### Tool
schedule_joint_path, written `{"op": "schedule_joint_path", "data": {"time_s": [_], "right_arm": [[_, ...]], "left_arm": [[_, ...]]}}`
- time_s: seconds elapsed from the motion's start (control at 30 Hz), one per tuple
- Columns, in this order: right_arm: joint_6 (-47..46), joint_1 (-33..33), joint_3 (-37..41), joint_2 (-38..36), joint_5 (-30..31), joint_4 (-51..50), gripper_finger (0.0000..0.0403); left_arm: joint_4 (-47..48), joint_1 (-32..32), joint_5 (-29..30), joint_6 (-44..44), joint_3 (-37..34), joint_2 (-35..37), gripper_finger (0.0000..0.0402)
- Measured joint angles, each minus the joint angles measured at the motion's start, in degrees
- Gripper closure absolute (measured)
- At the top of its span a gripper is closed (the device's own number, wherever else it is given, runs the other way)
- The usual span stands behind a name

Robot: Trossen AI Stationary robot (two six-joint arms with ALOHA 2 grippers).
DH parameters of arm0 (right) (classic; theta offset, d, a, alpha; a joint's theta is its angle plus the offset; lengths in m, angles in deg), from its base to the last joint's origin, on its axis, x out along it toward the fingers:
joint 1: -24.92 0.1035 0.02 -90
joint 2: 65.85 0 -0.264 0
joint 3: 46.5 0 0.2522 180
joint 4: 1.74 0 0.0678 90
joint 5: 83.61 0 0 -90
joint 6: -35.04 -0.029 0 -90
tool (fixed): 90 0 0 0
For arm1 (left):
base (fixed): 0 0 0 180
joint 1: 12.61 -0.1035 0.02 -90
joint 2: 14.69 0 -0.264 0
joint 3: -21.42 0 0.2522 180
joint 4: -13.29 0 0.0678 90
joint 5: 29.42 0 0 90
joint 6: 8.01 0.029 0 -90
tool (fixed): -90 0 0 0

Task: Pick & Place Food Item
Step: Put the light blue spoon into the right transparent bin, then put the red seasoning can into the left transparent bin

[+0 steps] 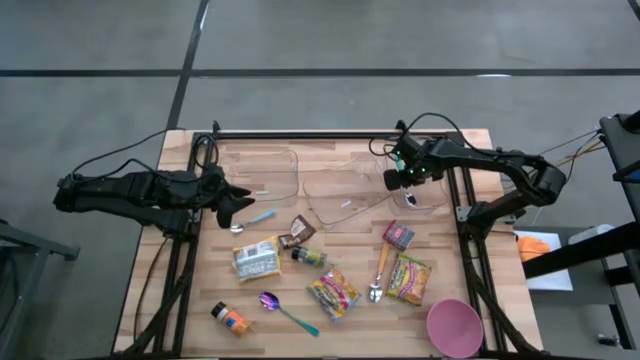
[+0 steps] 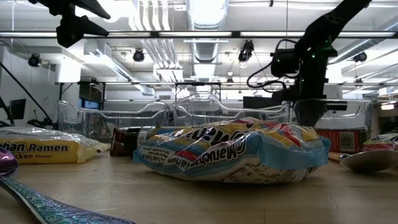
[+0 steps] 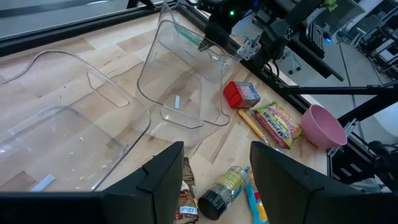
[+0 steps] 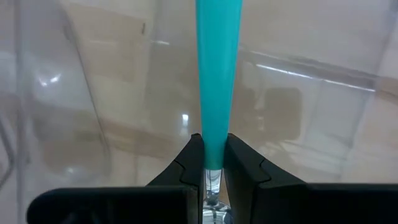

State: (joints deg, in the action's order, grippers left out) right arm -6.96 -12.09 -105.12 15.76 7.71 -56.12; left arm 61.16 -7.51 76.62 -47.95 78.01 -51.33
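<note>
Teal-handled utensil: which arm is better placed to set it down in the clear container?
Right. The right hand is already shut on the teal-handled utensil, above the right clear container. The left hand hangs open and empty over the table's left side, by the other clear container.

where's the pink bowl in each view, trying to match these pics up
High view: pink bowl at the lower right, near the table's front edge.
Low view: not in it.
Left wrist view: pink bowl at the right, past the ramen packet.
Right wrist view: not in it.
Shared landmark: the red box, beside that packet in both views.
</note>
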Motion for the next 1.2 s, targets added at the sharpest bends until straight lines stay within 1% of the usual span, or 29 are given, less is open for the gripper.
{"op": "schedule_joint_path", "data": {"time_s": [0.23, 0.43, 0.77, 1.0, 1.2], "right_arm": [[0.45, -0.13, 0.0, 1.42, -0.09, -0.06, 0.0373], [1.38, -0.17, -0.11, 3.61, -2.46, 0.64, 0.0373], [1.72, -0.13, -0.04, 3.09, -1.55, 1.18, 0.0371], [1.71, -0.11, -0.02, 3.13, -1.42, 0.91, 0.0306], [2.93, -0.13, -0.02, 3.13, -1.35, 0.92, 0.0269]], "left_arm": [[0.0, 0.0, 0.02, -0.39, 0.0, 0.0, 0.0209], [0.0, 0.0, 0.02, -0.51, 0.0, 0.0, 0.0209], [0.0, 0.01, 0.0, -0.61, 0.0, 0.0, 0.0209], [0.0, 0.02, 0.0, -0.61, 0.0, 0.0, 0.0209], [0.0, 0.0, 0.0, -0.61, 0.0, 0.0, 0.0209]]}}
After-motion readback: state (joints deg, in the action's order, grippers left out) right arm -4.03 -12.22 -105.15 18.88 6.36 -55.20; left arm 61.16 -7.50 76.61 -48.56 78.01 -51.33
